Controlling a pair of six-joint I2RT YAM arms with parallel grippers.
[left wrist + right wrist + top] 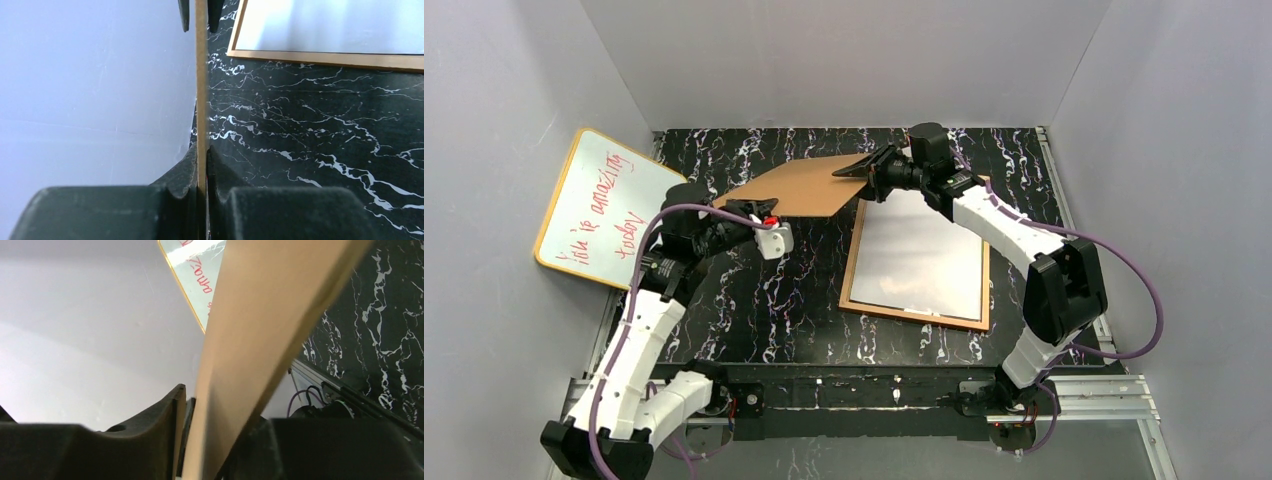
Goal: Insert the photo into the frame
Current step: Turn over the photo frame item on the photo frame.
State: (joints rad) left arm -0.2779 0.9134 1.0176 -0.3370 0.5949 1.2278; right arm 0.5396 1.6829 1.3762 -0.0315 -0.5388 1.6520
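The left gripper was clamped tight on the 8 o'clock edge of the board, held off the table. The right gripper straddled its 2 o'clock corner — jaws slightly parted, a gap on one side. The frame lay flat at 3 o'clock, a white sheet inside.

The only readable writing is red marker handwriting on the yellow-edged whiteboard, which stands tilted at the far left. In the top view it runs in two slanted lines. The first line ends in "amazing" and the last reads "today". The first line seems to start with "life is", though its letters are too small to be sure. The right wrist view catches one corner of the same whiteboard, where a few red letters show, seemingly "ama".
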